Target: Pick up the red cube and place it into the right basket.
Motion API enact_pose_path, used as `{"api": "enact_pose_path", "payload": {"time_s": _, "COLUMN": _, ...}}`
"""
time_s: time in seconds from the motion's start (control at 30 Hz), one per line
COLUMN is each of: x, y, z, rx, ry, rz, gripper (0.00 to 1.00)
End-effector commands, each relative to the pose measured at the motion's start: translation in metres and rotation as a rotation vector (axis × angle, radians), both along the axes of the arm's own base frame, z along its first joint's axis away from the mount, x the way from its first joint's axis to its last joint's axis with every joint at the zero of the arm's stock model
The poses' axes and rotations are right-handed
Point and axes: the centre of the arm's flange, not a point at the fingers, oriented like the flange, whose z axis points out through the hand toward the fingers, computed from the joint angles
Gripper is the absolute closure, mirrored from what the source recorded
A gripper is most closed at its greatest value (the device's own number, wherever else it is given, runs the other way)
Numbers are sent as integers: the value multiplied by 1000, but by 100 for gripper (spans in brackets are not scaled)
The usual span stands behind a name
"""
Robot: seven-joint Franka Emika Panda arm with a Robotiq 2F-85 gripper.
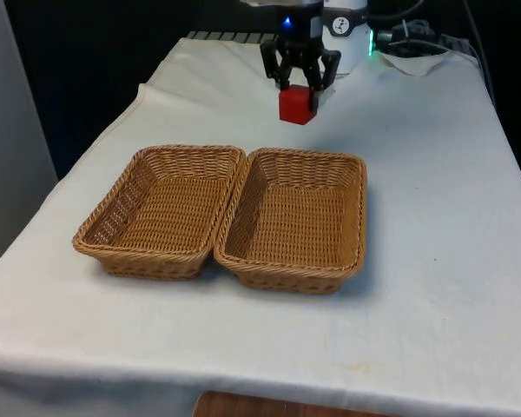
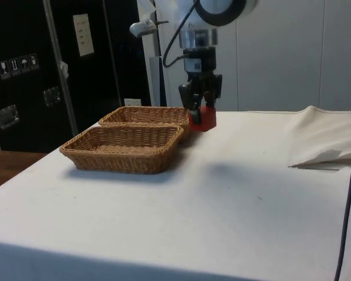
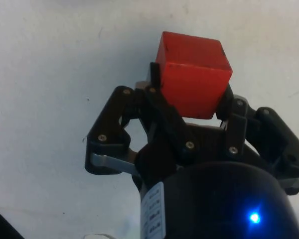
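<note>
Gripper (image 1: 300,85) clamped on the cube (image 1: 297,103), one finger on each of two opposite faces; in the wrist view the cube (image 3: 193,74) sits between the fingertips and sticks out well past them, so the grip takes its upper part only. Cube looks clear of the cloth (image 1: 434,174) in the side view, a faint shadow below it, and the gap is wide.

Relation that matters: the right basket (image 1: 358,213) lies from the jaws towards the near end of the table and lower, its far rim nearly straight ahead of the held cube. The left basket (image 1: 113,213) touches it along one long rim and lies off to the front view's left of the jaws. In the side view the cube (image 2: 202,117) hangs just beside the far basket's rim (image 2: 143,109), at about rim height.

Judgement: cube secured, carry not yet made. Next move needs a lift over the rim, then travel forward above the basket floor; at the present height the cube could clip the wicker
</note>
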Motion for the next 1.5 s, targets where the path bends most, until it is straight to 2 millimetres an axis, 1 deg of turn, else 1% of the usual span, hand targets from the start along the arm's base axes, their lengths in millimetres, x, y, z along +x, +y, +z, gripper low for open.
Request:
{"api": "enact_pose_path", "payload": {"time_s": 0.0, "x": 4, "y": -7, "z": 2, "rx": -9, "ry": 11, "rz": 4, "gripper": 97}}
{"api": "enact_pose_path", "payload": {"time_s": 0.07, "x": 7, "y": -10, "z": 5, "rx": -13, "ry": 15, "rz": 8, "gripper": 97}}
{"api": "enact_pose_path", "payload": {"time_s": 0.1, "x": 5, "y": -8, "z": 4, "rx": -6, "ry": 7, "rz": 5, "gripper": 97}}
{"api": "enact_pose_path", "payload": {"time_s": 0.13, "x": 9, "y": -14, "z": 6, "rx": -16, "ry": 17, "rz": 9, "gripper": 97}}
{"api": "enact_pose_path", "payload": {"time_s": 0.23, "x": 17, "y": -23, "z": 12, "rx": -26, "ry": 24, "rz": 12, "gripper": 97}}
{"api": "enact_pose_path", "payload": {"time_s": 0.33, "x": 23, "y": -31, "z": 17, "rx": -31, "ry": 28, "rz": 15, "gripper": 97}}
{"api": "enact_pose_path", "payload": {"time_s": 0.37, "x": 22, "y": -28, "z": 15, "rx": -24, "ry": 21, "rz": 13, "gripper": 97}}
{"api": "enact_pose_path", "payload": {"time_s": 0.4, "x": 26, "y": -35, "z": 20, "rx": -34, "ry": 30, "rz": 18, "gripper": 97}}
{"api": "enact_pose_path", "payload": {"time_s": 0.63, "x": 39, "y": -54, "z": 35, "rx": -42, "ry": 36, "rz": 22, "gripper": 97}}
{"api": "enact_pose_path", "payload": {"time_s": 0.67, "x": 38, "y": -51, "z": 34, "rx": -36, "ry": 27, "rz": 20, "gripper": 97}}
{"api": "enact_pose_path", "payload": {"time_s": 0.73, "x": 45, "y": -61, "z": 40, "rx": -45, "ry": 36, "rz": 25, "gripper": 97}}
{"api": "enact_pose_path", "payload": {"time_s": 0.87, "x": 54, "y": -67, "z": 45, "rx": -52, "ry": 38, "rz": 29, "gripper": 97}}
{"api": "enact_pose_path", "payload": {"time_s": 0.9, "x": 59, "y": -70, "z": 46, "rx": -57, "ry": 37, "rz": 32, "gripper": 97}}
{"api": "enact_pose_path", "payload": {"time_s": 0.93, "x": 59, "y": -70, "z": 46, "rx": -63, "ry": 32, "rz": 29, "gripper": 97}}
{"api": "enact_pose_path", "payload": {"time_s": 1.13, "x": 77, "y": -79, "z": 47, "rx": -80, "ry": 33, "rz": 37, "gripper": 97}}
{"api": "enact_pose_path", "payload": {"time_s": 1.17, "x": 73, "y": -77, "z": 46, "rx": -87, "ry": 29, "rz": 35, "gripper": 97}}
{"api": "enact_pose_path", "payload": {"time_s": 1.2, "x": 82, "y": -82, "z": 46, "rx": -89, "ry": 34, "rz": 40, "gripper": 97}}
{"api": "enact_pose_path", "payload": {"time_s": 1.33, "x": 94, "y": -90, "z": 47, "rx": -105, "ry": 30, "rz": 42, "gripper": 97}}
{"api": "enact_pose_path", "payload": {"time_s": 1.37, "x": 100, "y": -94, "z": 46, "rx": -114, "ry": 30, "rz": 42, "gripper": 97}}
{"api": "enact_pose_path", "payload": {"time_s": 1.43, "x": 107, "y": -96, "z": 46, "rx": -121, "ry": 28, "rz": 43, "gripper": 97}}
{"api": "enact_pose_path", "payload": {"time_s": 1.47, "x": 105, "y": -96, "z": 47, "rx": -132, "ry": 22, "rz": 40, "gripper": 97}}
